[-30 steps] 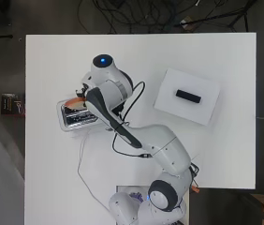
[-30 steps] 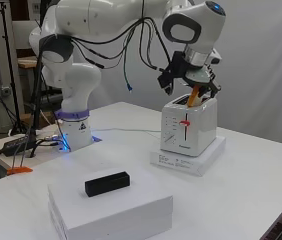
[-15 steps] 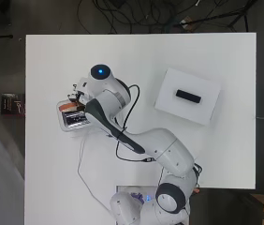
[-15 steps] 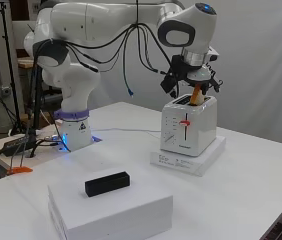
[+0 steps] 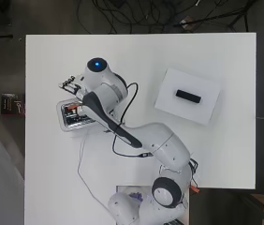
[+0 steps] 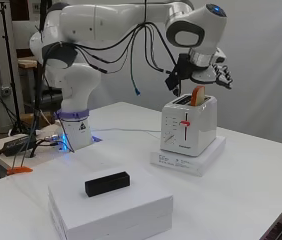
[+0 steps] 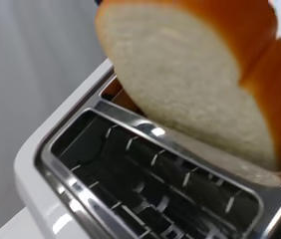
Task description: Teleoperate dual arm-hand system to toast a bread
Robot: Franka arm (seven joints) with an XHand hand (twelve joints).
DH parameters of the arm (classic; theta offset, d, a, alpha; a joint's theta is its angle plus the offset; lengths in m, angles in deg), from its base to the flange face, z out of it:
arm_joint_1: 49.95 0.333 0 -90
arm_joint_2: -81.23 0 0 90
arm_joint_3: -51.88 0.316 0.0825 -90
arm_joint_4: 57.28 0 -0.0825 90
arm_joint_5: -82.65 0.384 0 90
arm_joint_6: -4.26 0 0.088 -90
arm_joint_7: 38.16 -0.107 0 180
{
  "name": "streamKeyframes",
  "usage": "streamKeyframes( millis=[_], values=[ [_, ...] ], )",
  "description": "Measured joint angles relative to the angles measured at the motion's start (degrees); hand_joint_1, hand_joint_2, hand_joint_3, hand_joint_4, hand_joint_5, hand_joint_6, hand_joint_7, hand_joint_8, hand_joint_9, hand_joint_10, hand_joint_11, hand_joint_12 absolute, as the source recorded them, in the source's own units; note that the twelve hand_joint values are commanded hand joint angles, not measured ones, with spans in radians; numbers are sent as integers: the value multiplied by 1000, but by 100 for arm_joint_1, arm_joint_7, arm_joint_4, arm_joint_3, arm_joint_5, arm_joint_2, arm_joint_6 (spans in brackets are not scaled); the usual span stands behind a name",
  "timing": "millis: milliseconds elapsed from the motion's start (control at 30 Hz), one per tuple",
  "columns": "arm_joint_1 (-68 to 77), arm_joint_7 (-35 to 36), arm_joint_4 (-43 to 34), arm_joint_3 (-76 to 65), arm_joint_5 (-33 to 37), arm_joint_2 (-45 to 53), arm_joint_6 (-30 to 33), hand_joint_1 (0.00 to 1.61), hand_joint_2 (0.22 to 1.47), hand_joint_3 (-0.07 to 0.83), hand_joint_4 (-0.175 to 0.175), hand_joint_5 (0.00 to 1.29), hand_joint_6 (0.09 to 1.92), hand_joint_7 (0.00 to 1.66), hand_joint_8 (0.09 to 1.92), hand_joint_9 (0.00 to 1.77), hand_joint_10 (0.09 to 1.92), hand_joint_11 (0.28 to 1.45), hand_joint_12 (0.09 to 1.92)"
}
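A white toaster [image 6: 188, 127] with a red lever [image 6: 184, 123] stands on a flat white base [image 6: 206, 156]. In the overhead view the toaster [image 5: 65, 123] is at the table's left. A bread slice [image 6: 197, 95] with an orange crust stands tilted in the slot on the right in the side view, its top half sticking out. The wrist view shows the slice [image 7: 190, 84] leaning in one slot beside the other, empty slot [image 7: 145, 189]. My hand [image 6: 221, 75] hovers above and just beyond the toaster, fingers relaxed, touching nothing. In the overhead view the hand [image 5: 71, 85] shows just above the toaster.
A flat white box [image 5: 202, 105] bearing a small black block [image 5: 188, 96] lies at the right of the table; in the side view the block [image 6: 107, 183] is in front. Cables and the arm's base [image 6: 76, 127] are at the left.
The hand has let go of the bread slice and drawn away from the toaster. The slice now stands alone in the slot.
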Motion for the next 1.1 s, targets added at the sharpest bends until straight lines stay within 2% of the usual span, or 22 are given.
streamKeyframes(
  millis=[167, 300, 467, 633, 833, 900, 1033, 1100],
  values=[
    [-1383, -614, 760, 289, -211, -61, 726, 0, 994, 20, -60, 173, 87, 251, 87, 345, 87, 361, 87],
    [-2490, -1186, 1307, 386, -458, -107, 1300, 4, 1019, 19, -50, 207, 87, 246, 87, 305, 87, 338, 87],
    [-2707, -2048, 1376, 82, -825, -147, 1652, 0, 1034, 16, -44, 245, 87, 250, 87, 291, 87, 331, 87],
    [-2589, -1791, 1395, -528, -943, -462, 2041, 0, 1023, 2, -60, 292, 87, 283, 87, 335, 87, 352, 87],
    [-2496, -1352, 1510, -711, -1111, -637, 2223, 0, 1015, -2, -106, 195, 87, 278, 87, 367, 87, 384, 87],
    [-2463, -1132, 1561, -746, -1090, -676, 2194, 0, 1012, -2, -126, 211, 87, 307, 87, 406, 87, 405, 87],
    [-2349, -886, 1508, -819, -918, -735, 2077, 0, 1006, 0, -107, 392, 87, 412, 87, 518, 87, 449, 87],
    [-2299, -790, 1375, -861, -838, -764, 2035, 0, 1005, -1, -98, 404, 87, 406, 87, 529, 87, 465, 87]
  ],
)
